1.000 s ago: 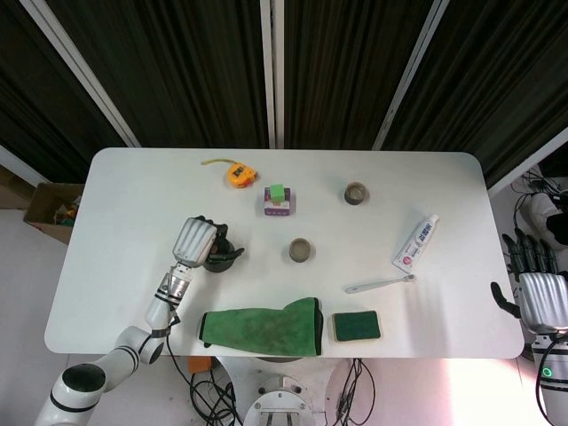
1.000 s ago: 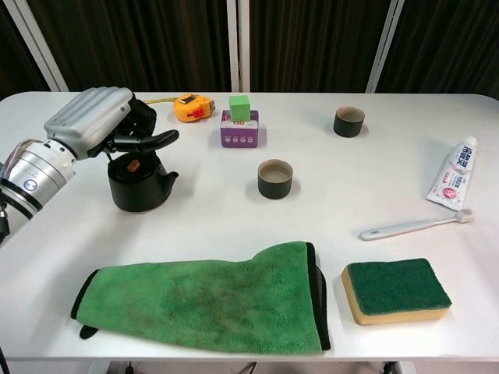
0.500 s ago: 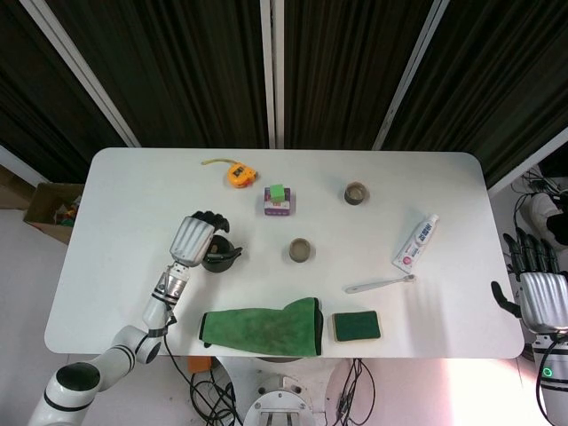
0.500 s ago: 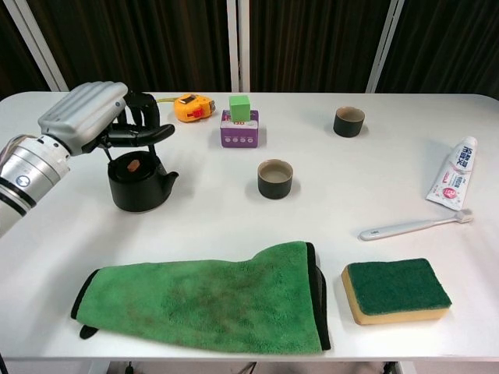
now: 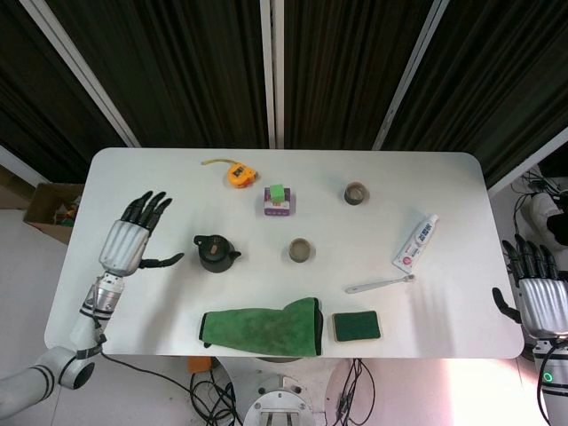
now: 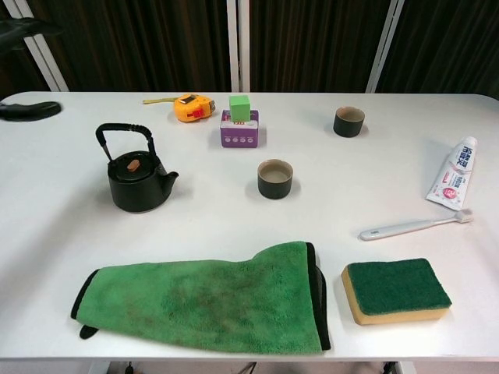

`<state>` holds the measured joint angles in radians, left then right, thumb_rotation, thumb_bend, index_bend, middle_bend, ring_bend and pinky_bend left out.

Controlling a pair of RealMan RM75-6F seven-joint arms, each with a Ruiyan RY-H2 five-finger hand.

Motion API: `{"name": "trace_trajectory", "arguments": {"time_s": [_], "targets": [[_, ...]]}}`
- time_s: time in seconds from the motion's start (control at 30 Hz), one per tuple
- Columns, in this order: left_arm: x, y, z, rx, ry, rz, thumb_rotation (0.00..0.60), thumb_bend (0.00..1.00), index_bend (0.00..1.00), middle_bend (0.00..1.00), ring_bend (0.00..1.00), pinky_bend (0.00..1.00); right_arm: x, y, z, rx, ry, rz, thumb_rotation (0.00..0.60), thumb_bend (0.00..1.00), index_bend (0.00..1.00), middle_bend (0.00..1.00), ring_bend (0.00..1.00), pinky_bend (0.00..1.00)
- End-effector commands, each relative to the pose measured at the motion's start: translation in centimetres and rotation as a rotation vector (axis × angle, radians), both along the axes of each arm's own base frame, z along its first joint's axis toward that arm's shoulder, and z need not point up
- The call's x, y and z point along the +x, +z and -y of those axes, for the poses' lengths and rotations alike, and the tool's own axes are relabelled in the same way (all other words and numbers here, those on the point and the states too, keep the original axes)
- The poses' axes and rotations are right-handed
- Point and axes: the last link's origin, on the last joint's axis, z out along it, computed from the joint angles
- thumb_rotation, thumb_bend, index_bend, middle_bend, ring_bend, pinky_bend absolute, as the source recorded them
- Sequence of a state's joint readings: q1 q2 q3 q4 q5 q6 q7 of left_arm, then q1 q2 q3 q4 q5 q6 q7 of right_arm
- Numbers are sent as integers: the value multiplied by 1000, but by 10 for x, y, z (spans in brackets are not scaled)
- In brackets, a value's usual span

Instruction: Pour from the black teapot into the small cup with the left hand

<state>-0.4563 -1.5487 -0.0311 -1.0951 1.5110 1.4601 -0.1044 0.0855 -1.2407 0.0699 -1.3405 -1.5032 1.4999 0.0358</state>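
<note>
The black teapot (image 5: 214, 253) (image 6: 136, 178) stands upright on the white table, handle up, spout toward the small cup (image 5: 301, 251) (image 6: 274, 178) to its right. My left hand (image 5: 130, 241) is open, fingers spread, well to the left of the teapot and apart from it. In the chest view only two dark fingers show at the left edge. My right hand (image 5: 535, 296) hangs open off the table's right edge, holding nothing.
A second cup (image 5: 356, 192) stands at the back right. A purple box with a green cube (image 5: 278, 201), a tape measure (image 5: 237, 173), toothpaste (image 5: 417, 241), a toothbrush (image 5: 379, 284), a sponge (image 5: 356, 326) and a green cloth (image 5: 260, 327) lie around.
My left hand has let go of the teapot handle and pulled back to the left with its fingers spread. The teapot stays in place. The right hand has not moved.
</note>
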Motion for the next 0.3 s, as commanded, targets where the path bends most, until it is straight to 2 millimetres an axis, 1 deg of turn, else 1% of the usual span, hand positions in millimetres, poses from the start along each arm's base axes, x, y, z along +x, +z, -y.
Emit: {"name": "trace_trajectory", "arguments": {"time_s": [0.03,0.07,0.17,0.3], "targets": [[-52,34,69,10,148,-103,204,108,55,52,12,141,-2,-3,-4,1,3,0,600,305,0,0,0,0],[-58,37,80,14,163,-114,206,108,55,59,12,139,-2,-3,-5,-1,6,0,600,306,0,0,0,0],[-72,40,105,-2,198,-117,210,108,55,66,13,137,-1,-3,-7,-1,15,-4,600,306,0,0,0,0],[-84,44,118,2,225,-118,211,108,55,66,13,136,1,-5,-10,12,26,-9,600,306,0,0,0,0]]}}
